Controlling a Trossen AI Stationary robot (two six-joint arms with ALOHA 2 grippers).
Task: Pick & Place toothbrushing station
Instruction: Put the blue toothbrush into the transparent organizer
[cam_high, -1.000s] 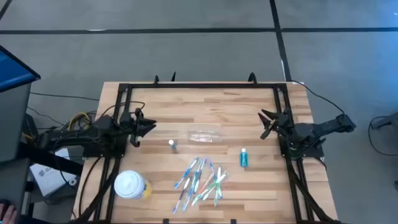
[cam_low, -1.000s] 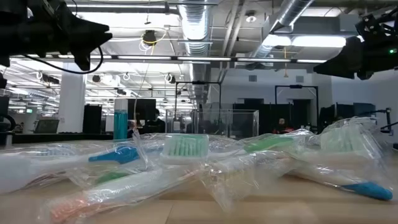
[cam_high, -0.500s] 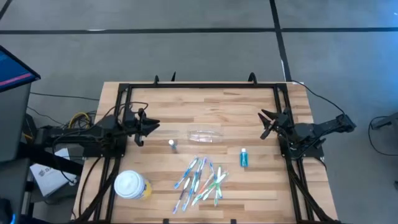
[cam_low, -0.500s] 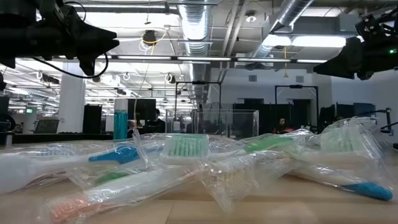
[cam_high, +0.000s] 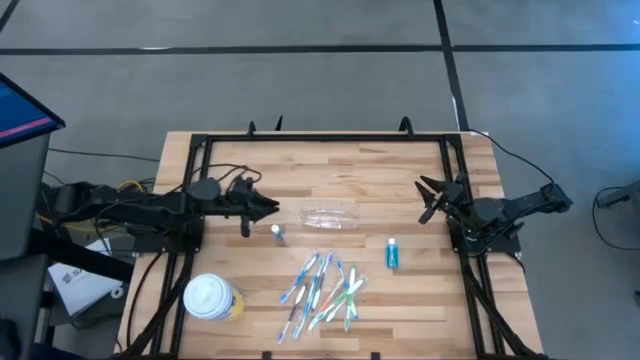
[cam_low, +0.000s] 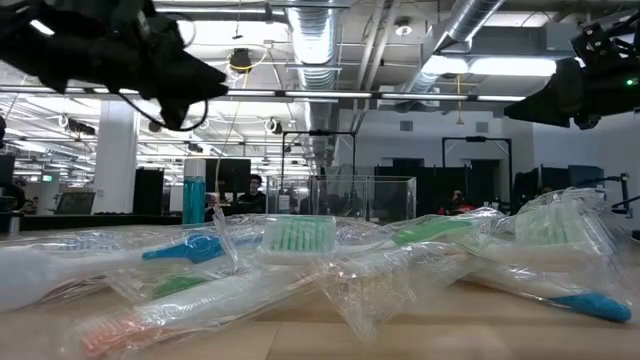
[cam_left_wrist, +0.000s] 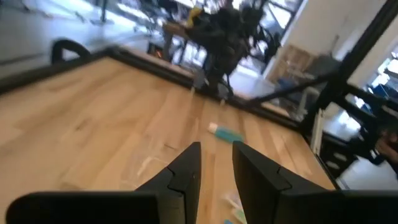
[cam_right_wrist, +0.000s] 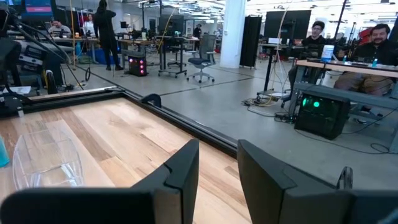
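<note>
Left pincer (cam_high: 272, 208): slightly parted, empty, near the clear oblong plastic holder (cam_high: 330, 218) | Right pincer (cam_high: 428, 200): parted, empty, waiting | Risk: you nudge the light holder away.

An open-plan robotics lab: exposed silver ceiling ducts (cam_low: 318, 40), rows of desks with seated people (cam_right_wrist: 348, 46), and a pale butcher-block wooden worktop (cam_high: 330, 180) in a black frame.

Bare table (cam_high: 330, 175) lies open from 10 to 2 o'clock of the clear holder (cam_high: 329, 218). At 8 o'clock a small bottle (cam_high: 277, 233) stands near; at 6 the toothbrush pile (cam_high: 322, 288) crowds; at 4 a blue tube (cam_high: 392, 254).
</note>
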